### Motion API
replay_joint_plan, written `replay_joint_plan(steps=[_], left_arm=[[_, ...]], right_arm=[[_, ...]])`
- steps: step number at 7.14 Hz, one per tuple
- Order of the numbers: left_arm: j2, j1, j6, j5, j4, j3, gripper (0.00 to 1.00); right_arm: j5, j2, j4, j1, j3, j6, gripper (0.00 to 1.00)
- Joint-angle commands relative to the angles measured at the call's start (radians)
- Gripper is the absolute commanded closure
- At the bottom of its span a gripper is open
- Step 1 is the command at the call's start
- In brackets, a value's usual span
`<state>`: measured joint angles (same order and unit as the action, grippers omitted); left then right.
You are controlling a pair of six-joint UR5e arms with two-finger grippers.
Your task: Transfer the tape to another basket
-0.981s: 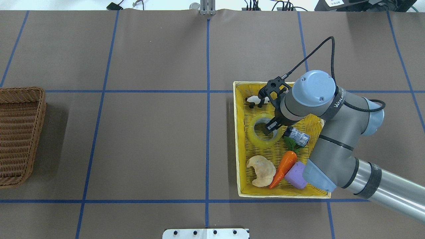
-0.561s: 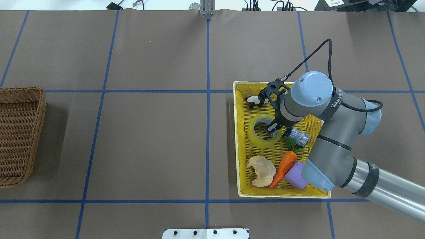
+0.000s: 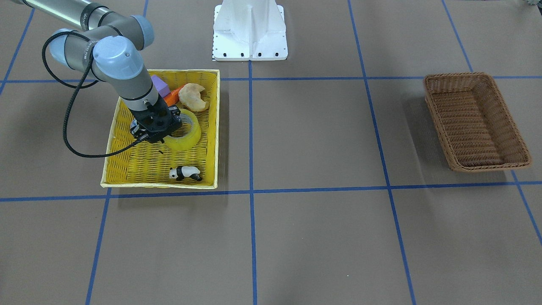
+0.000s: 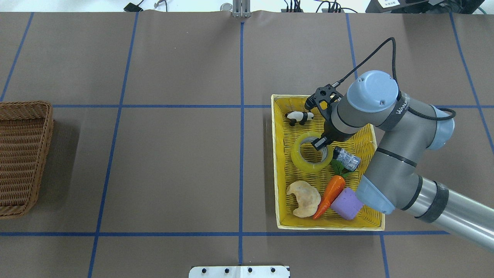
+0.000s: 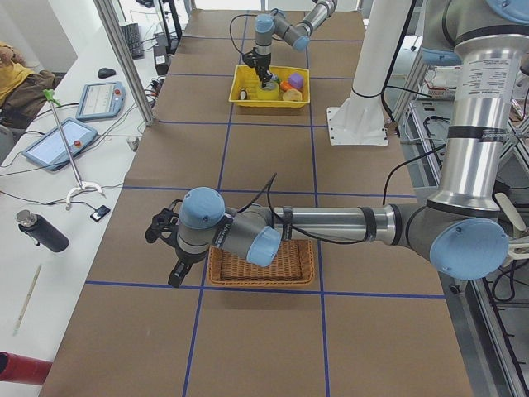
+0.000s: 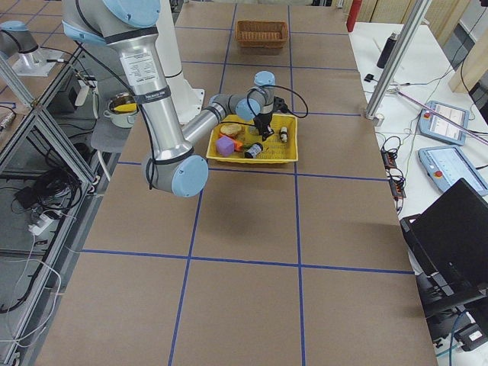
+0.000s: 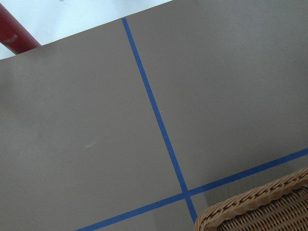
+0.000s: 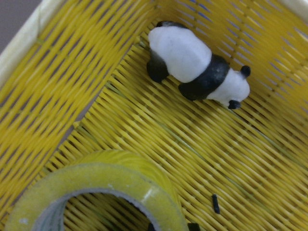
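The tape, a yellowish roll, lies in the yellow basket. It also shows in the front view and the right wrist view. My right gripper points down with one finger inside the roll's hole and is shut on the roll's wall. The roll sits tilted, its gripped side a little raised. The brown wicker basket stands empty at the table's far left. My left gripper hovers beside that brown basket; I cannot tell if it is open or shut.
In the yellow basket lie a panda figure, a small bottle, a carrot, a purple block and a pale cracker. The white robot base stands at the table edge.
My right gripper has shifted slightly right with the tape's wall in it. The roll moved a little right and tilted. The panda is now in full view from above.
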<state>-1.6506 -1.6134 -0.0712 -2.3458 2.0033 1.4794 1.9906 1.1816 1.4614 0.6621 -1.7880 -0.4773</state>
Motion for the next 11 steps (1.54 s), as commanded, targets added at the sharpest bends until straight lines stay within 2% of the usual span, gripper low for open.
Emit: replay_joint_plan(steps=[1,3,6,9,11], left_arm=[[0.0,0.0,0.001,-0.001,0.0,-0.001,0.01],[0.011,0.0,0.001,-0.003,-0.002,0.005,0.01],[0.009,0.0,0.037,-0.047,0.073,0.033,0.01],[0.0,0.044,0.166,-0.072,0.182,0.035,0.01],[-0.008,0.105,0.441,-0.072,0.314,0.036,0.01]], right_arm=[[0.098,-0.002,0.0,0.1,-0.072,0.0,1.0],[0.157,-0.014,-0.013,0.169,-0.112,-0.012,1.0],[0.131,-0.127,-0.015,0.151,-0.122,-0.193,1.0],[-0.135,-0.258,-0.015,-0.037,-0.12,-0.409,1.0],[-0.345,-0.324,-0.015,-0.175,-0.111,-0.495,1.0]])
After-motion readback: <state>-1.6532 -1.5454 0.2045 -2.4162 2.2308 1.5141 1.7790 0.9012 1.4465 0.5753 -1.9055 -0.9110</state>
